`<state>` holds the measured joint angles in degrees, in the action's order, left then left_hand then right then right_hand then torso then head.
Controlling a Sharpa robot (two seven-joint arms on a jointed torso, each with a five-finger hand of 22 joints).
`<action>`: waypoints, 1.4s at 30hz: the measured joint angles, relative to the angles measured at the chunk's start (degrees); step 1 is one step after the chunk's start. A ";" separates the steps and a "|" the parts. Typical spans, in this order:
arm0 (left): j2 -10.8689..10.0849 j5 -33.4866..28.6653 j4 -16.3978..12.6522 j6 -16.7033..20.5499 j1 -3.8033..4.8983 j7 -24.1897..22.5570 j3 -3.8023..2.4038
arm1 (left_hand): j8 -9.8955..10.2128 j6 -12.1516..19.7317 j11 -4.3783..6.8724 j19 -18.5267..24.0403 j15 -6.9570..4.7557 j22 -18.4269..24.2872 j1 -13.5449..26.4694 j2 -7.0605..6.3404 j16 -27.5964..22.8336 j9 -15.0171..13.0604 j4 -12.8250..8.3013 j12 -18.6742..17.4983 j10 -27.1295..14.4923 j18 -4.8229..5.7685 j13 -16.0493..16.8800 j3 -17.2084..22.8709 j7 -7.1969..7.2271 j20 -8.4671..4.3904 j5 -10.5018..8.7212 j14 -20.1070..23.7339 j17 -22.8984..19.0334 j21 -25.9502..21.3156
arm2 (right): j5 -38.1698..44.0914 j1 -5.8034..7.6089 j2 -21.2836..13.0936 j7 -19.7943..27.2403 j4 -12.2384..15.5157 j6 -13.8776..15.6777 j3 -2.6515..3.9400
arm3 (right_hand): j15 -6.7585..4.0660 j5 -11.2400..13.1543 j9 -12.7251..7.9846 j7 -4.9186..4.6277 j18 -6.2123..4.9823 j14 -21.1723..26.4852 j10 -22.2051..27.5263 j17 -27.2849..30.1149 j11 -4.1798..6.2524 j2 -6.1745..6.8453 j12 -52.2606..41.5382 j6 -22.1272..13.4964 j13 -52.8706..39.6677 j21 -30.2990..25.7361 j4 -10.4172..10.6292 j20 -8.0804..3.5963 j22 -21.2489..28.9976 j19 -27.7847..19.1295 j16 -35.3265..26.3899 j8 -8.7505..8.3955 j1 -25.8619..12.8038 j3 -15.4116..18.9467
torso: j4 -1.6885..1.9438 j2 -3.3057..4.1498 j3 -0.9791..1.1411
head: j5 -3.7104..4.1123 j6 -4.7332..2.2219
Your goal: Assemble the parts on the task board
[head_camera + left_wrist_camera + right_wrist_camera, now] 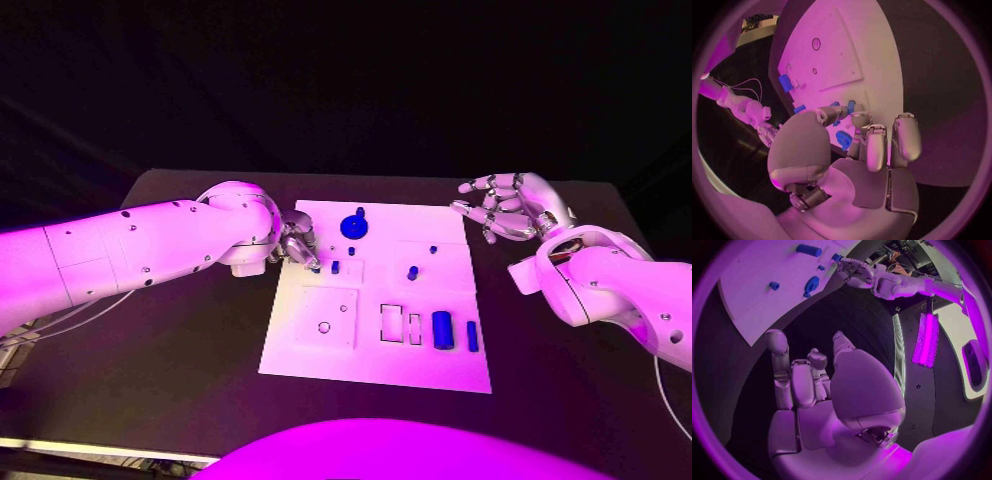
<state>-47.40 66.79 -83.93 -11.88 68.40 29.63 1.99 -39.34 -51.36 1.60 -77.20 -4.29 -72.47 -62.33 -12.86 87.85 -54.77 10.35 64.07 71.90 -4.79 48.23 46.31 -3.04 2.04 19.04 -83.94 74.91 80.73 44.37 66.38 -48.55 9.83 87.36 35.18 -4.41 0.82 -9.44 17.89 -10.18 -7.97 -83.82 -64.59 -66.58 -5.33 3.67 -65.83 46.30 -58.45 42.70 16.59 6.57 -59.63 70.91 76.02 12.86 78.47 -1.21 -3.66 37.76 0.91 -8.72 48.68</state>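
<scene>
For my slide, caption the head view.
Left hand at the white task board's edge; right hand open beside it.

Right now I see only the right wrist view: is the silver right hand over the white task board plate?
Observer: No. The right hand hovers over the black table, just past the white task board plate's far right corner, fingers apart and empty.
Operator: What lies at the board's near end?
Observer: A wide blue oblong part and a slimmer blue part, close to its right edge.
Operator: And the left hand?
Observer: The left hand reaches over the board's left edge beside a small blue peg; I cannot confirm a grip.
</scene>
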 measured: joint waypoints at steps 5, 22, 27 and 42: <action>0.06 0.05 0.08 -0.20 0.00 0.00 -0.01 | 0.01 0.00 0.00 0.00 0.00 -0.07 0.00 0.01 0.00 0.02 0.00 0.00 0.00 0.00 0.00 0.00 0.00 0.00 -0.05 0.00 0.00 0.00 | 0.00 0.00 -0.02 0.00 0.00 0.00 0.00 | 0.00 0.00 0.00 0.00 0.00 0.00 0.00 0.00 0.00 0.00 0.00 0.00 0.00 0.00 0.00 0.00 0.00 0.00 0.00 0.00 0.00 0.00 | 0.02 -0.02 0.00 | 0.00 0.01; 1.11 0.00 1.35 -0.51 -0.24 0.09 -0.26 | -0.26 -0.81 -0.07 0.00 0.00 -0.07 0.37 0.38 0.06 -0.02 -0.18 0.05 0.52 0.00 0.12 -0.18 0.38 0.00 0.15 0.00 0.00 -0.01 | 0.00 -0.02 -0.07 0.01 0.07 0.00 0.00 | 0.00 0.00 0.00 0.00 0.00 0.00 0.00 0.01 0.00 0.01 0.00 0.00 0.00 0.00 0.00 0.00 0.00 0.00 0.00 0.00 0.01 0.00 | -0.01 0.03 -0.02 | 0.13 0.19; 1.29 -0.08 1.63 -0.51 -0.36 0.11 -0.36 | -0.51 -1.12 0.03 0.00 0.01 -0.14 1.12 0.39 0.28 0.14 -0.40 0.34 0.83 -0.01 0.22 -0.40 0.48 0.00 0.15 0.00 0.00 -0.01 | 0.00 -0.02 -0.10 0.01 0.07 0.00 0.00 | 0.00 0.00 0.00 0.00 0.00 0.00 0.00 0.01 0.00 0.01 0.00 0.00 0.00 0.00 0.00 0.00 0.00 0.00 0.00 0.00 0.01 0.00 | -0.01 0.03 -0.01 | 0.24 0.29; 1.42 -0.13 2.14 -0.39 -0.52 0.02 -0.41 | -0.88 -2.67 0.43 -0.20 -0.43 -0.10 5.57 -0.30 0.28 1.30 -4.16 0.67 1.25 -0.01 0.01 -1.54 1.85 -0.21 -1.33 -0.01 0.00 -0.01 | 0.00 -0.02 -0.14 0.01 0.04 0.00 0.00 | 0.00 0.00 -0.05 0.00 0.00 0.00 0.00 0.02 0.00 0.01 0.00 0.00 0.09 -0.27 0.00 0.00 0.14 0.00 0.00 0.23 0.01 0.00 | 0.02 -0.01 0.01 | 0.37 0.37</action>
<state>-45.97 66.66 -81.79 -12.28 67.89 29.65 1.57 -40.22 -54.03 2.03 -77.40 -4.72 -72.58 -56.76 -13.15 88.12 -53.47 6.19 64.73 73.15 -4.79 48.24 44.77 -1.19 1.83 17.71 -83.95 74.91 80.71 44.37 66.36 -48.69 9.84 87.41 35.18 -4.41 0.82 -9.44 17.83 -10.18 -7.97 -83.82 -64.59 -66.55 -5.33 3.68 -65.83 46.30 -58.36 42.43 16.59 6.57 -59.48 70.91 76.02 13.09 78.49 -1.21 -3.64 37.75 0.92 -8.35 49.05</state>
